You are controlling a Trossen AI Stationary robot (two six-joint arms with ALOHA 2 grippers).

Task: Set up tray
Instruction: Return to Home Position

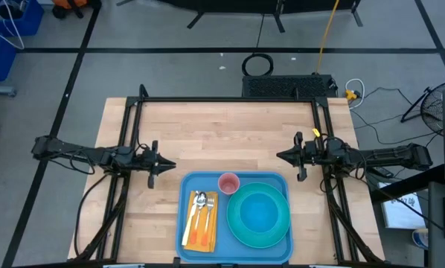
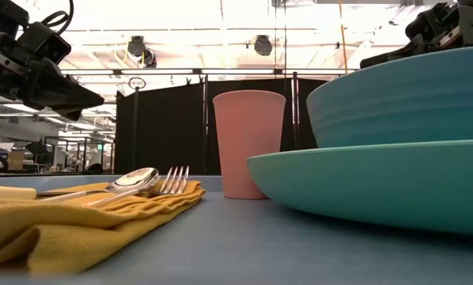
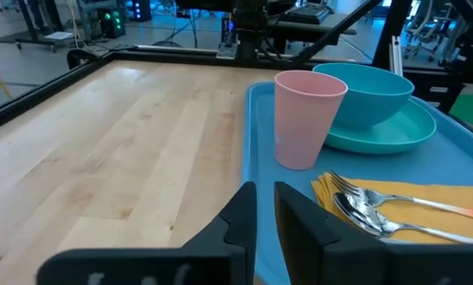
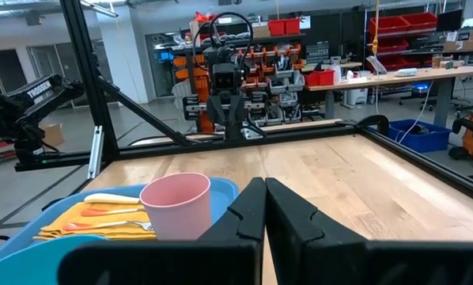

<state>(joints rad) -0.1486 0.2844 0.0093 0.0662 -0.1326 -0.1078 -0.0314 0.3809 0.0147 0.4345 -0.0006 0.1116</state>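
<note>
**Tray laid, arms parked at the sides**

A pale wooden counter (image 1: 222, 134) framed by black rails stands on a grey workshop floor with taped lines, and benches and racks show in the room beyond.

The tray (image 1: 200, 182) lies flat at the middle of the counter's edge, at the bottom of the high view, between the two arms and a little below their line. It is a large blue rectangle with rounded corners and a low raised rim, smooth and matte.

On its left part a folded yellow napkin (image 1: 199, 238) carries the cutlery (image 1: 202, 212) laid side by side, heads pointing toward the counter's middle. A pink cup (image 1: 229, 182) stands upright near the tray's far rim. To its right a turquoise plate (image 1: 234, 227) holds a matching bowl (image 1: 260, 212).

The left gripper (image 1: 170, 165) hangs just off the tray's far left corner. Its fingers are drawn together with only a slit between them and hold nothing. The right gripper (image 1: 280, 155) hangs just off the far right corner, with its fingers pressed together and likewise empty. Both point inward over bare wood.

As I judge it, the setting itself is finished and so is the retreat to rest. What remains calls only for each arm to stay still at its own side, clear of the cup and the tray's rim, with nothing carried. The cup looks the likeliest thing to tip if brushed.
</note>
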